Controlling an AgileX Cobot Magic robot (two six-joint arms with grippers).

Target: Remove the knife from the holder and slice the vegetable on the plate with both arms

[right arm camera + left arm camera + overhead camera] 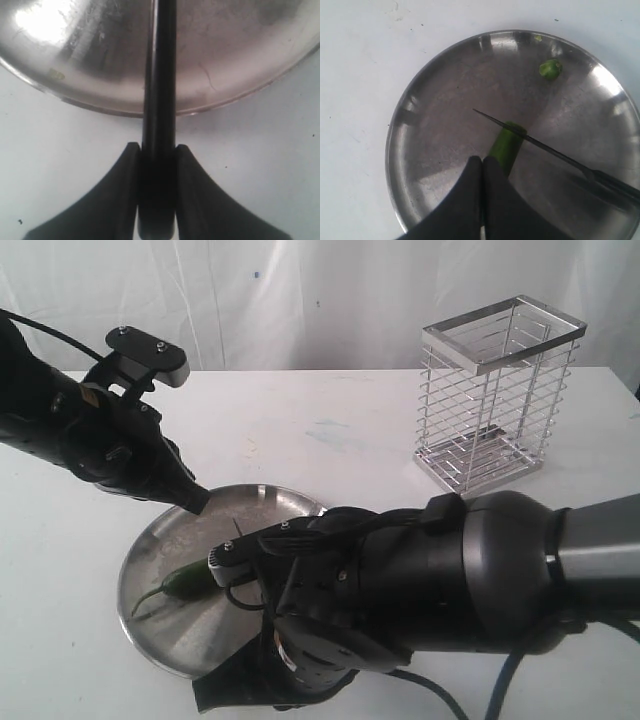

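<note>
Right gripper (157, 148) clamps the knife (540, 145) by its stiff handle; left gripper (482, 167), pinched shut, hovers near the chili (505, 148); small, slick, likely to roll on the plate (435, 150).

The exterior camera is looking down at an angle across the table (330, 430), over the plate (250, 505) toward the holder (495, 400), with the right arm (480, 570) crowding its lens. The left wrist camera is peering steeply down onto the plate (435, 100) from close by. The right wrist camera is sighting very closely along the knife (160, 100) at the plate's rim. All three are sharing the plate.
</note>
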